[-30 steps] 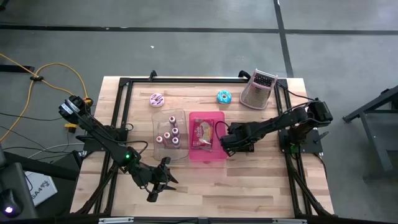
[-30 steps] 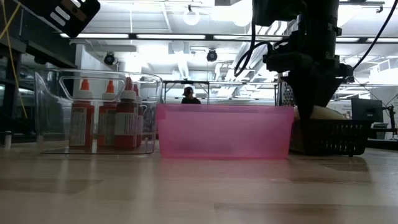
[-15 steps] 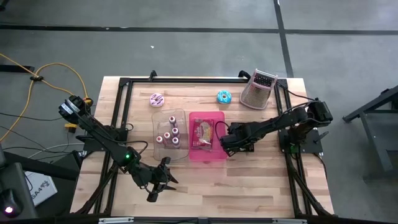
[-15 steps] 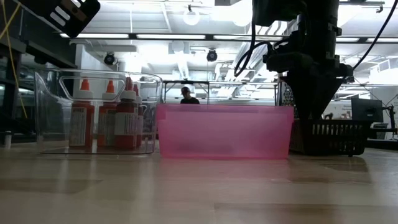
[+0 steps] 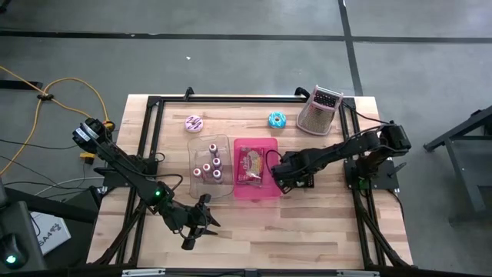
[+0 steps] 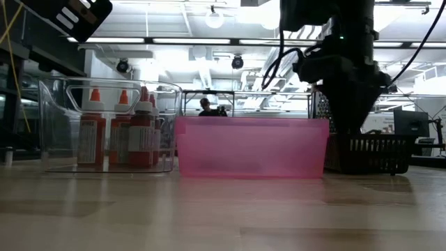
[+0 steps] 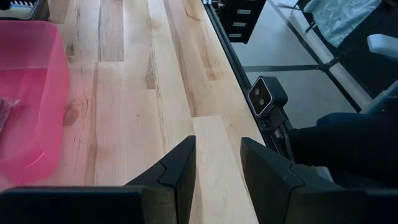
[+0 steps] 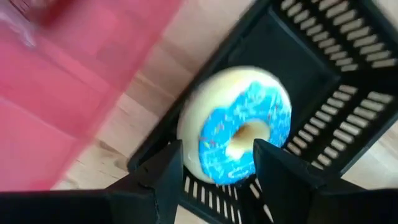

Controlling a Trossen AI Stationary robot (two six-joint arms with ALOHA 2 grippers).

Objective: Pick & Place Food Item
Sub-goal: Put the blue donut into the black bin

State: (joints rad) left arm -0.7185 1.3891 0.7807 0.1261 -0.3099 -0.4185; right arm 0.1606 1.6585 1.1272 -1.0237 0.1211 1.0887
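The wooden worktop sits on bare grey floor. The blue-iced doughnut lies in the black basket, just right of the pink bin. The right gripper hangs over it, fingers apart and gripping nothing. A ring has no long axis. Its iced face is turned up, seemingly tilted against the basket wall. A skewed lift could snag it or drag the basket. The left gripper waits near-left, fingers parted and empty.

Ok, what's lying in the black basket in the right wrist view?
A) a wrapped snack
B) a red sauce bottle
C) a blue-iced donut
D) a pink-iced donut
C: the right wrist view shows a blue-iced donut lying inside the black slatted basket.
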